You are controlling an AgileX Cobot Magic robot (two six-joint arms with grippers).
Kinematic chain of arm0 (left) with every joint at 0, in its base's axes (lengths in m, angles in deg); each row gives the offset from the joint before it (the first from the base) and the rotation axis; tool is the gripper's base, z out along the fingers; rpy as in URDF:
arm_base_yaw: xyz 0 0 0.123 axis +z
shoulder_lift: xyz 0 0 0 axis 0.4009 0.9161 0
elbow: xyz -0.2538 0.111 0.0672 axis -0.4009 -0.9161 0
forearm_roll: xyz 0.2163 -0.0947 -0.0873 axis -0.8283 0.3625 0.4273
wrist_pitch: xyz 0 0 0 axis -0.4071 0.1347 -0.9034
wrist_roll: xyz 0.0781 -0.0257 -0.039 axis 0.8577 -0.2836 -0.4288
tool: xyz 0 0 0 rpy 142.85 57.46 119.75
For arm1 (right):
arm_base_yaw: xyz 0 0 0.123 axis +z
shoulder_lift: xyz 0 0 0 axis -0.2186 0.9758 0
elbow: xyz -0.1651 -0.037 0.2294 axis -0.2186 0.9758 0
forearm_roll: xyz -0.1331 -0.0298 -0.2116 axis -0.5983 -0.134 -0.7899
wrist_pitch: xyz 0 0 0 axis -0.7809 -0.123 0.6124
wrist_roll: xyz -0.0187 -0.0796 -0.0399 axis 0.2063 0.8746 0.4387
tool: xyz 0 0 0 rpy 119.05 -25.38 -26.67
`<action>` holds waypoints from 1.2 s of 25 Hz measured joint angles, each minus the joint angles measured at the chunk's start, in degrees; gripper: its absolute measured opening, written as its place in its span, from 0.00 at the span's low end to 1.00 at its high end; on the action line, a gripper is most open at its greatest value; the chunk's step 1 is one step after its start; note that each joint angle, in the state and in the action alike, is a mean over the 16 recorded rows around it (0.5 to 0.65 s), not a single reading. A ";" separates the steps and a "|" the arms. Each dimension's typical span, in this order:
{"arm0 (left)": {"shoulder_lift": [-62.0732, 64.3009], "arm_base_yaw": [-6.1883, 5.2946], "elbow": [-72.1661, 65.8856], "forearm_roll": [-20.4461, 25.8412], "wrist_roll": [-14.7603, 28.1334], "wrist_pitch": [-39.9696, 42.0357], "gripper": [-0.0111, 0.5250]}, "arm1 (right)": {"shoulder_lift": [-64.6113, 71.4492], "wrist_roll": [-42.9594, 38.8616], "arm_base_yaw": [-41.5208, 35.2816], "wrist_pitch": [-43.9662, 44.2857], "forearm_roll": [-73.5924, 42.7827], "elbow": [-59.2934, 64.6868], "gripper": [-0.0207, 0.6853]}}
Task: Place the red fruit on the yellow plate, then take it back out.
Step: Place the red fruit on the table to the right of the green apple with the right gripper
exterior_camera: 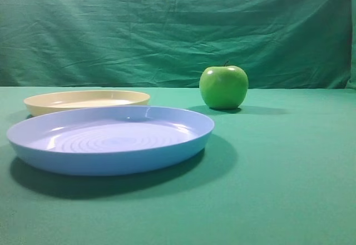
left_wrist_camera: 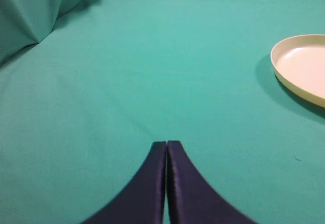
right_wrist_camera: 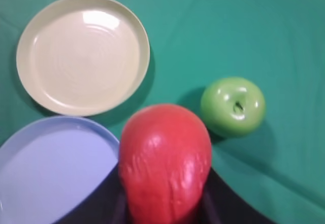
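Red fruit point(right_wrist_camera: 165, 160) sits clamped in the right pincer point(right_wrist_camera: 165, 203) at the wrist view's lower centre, above the tabletop point(right_wrist_camera: 254, 26), so the bare yellow plate point(right_wrist_camera: 84, 54) at upper left awaits it, while the left pincer point(left_wrist_camera: 166, 148) rests closed.

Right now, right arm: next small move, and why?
Probably carry the red fruit up-left in the right wrist view until it is over the yellow plate. The right hand grips the fruit raised above the cloth, the plate lies bare, and the green apple sits off to the other side.
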 joint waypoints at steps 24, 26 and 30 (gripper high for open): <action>0.00 0.00 0.00 0.00 0.00 0.00 0.02 | 4.52 -4.72 -8.61 -34.03 -3.29 31.37 0.59; 0.00 0.00 0.00 0.00 0.00 0.00 0.02 | 5.07 -5.15 -9.22 -33.63 -3.29 31.10 0.67; 0.00 0.00 0.00 0.00 0.00 0.00 0.02 | 5.21 -5.71 -9.95 -30.39 -3.29 29.24 0.83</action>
